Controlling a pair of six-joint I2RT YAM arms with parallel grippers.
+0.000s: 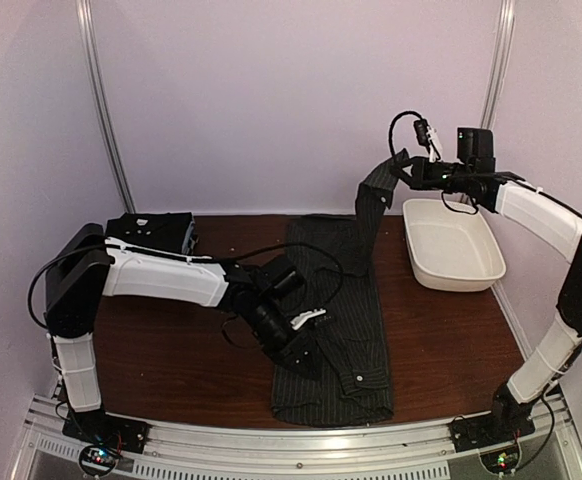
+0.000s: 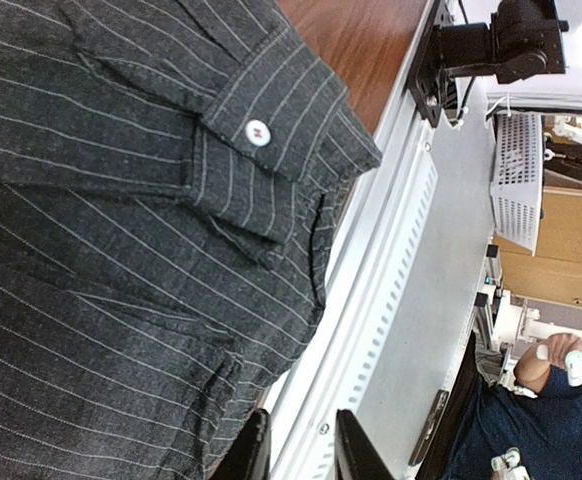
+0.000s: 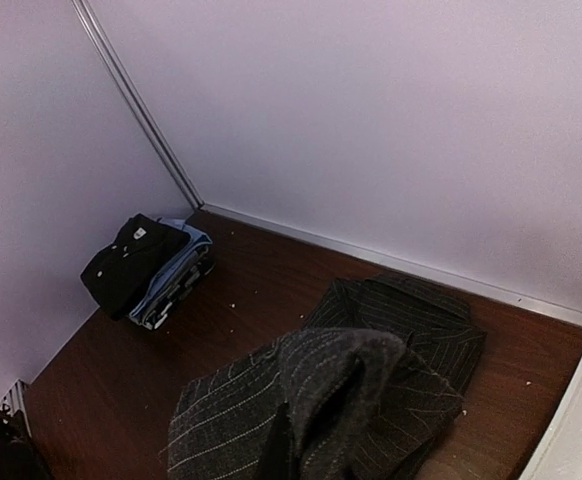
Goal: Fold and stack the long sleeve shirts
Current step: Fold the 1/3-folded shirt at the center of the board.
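- A partly folded shirt (image 1: pixel 346 330) lay lengthwise on the middle of the surface (image 1: pixel 441 340).
- Its sleeve (image 1: pixel 371 200) hung from the right tool (image 1: pixel 403 168), raised behind it.
- A tub (image 1: pixel 451 250) sat right of the shirt, towards the back.
- A folded stack (image 1: pixel 156 232) lay in the back left corner.
- The left tool (image 2: pixel 299 450) hung over the shirt's near left part.

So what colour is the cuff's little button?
The button is white, on the cuff of the charcoal pinstriped shirt; clearest in the left wrist view.

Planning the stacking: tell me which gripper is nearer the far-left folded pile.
Left. The left gripper is right of the folded pile, mid-table; the right gripper is farther right, holding a sleeve high by the tub.
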